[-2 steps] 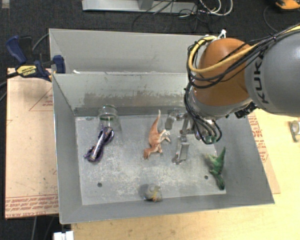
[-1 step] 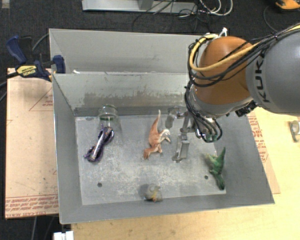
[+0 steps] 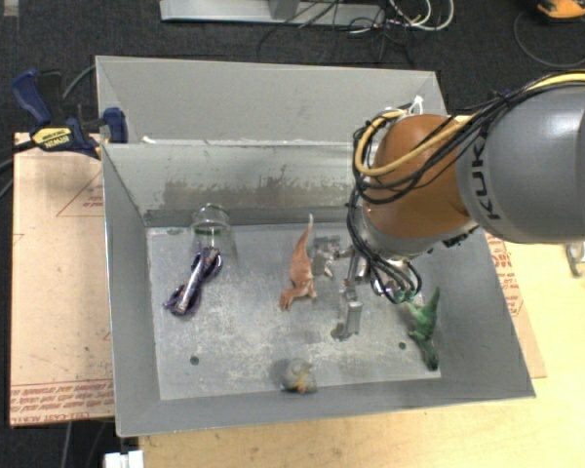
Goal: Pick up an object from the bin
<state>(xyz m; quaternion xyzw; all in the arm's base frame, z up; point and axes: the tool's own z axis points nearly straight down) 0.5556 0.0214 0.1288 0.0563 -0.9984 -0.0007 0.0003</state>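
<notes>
Looked like matt grey metal in the bin (image 3: 234,369), scuffed and speckled across the floor. Read as smooth plastic in the orange dinosaur (image 3: 300,266) and the green dinosaur (image 3: 425,328). Shone clear and glossy in the small cup (image 3: 212,228), glossy too on the purple thing (image 3: 195,283) and the wrist's orange cover (image 3: 419,178). Seemed bare dull metal at the gripper (image 3: 343,330)

Arm enters from right, orange wrist cover and cables above the bin (image 3: 127,261). Gripper (image 3: 343,305) low over the bin floor, right of centre. Orange toy dinosaur (image 3: 299,266) just beside it on the left; contact unclear. Green toy dinosaur (image 3: 424,327) near it on the right, by the wall. Clear cup (image 3: 212,225) and purple object (image 3: 195,283) lie far left. Small grey lump (image 3: 296,376) at front edge.
</notes>
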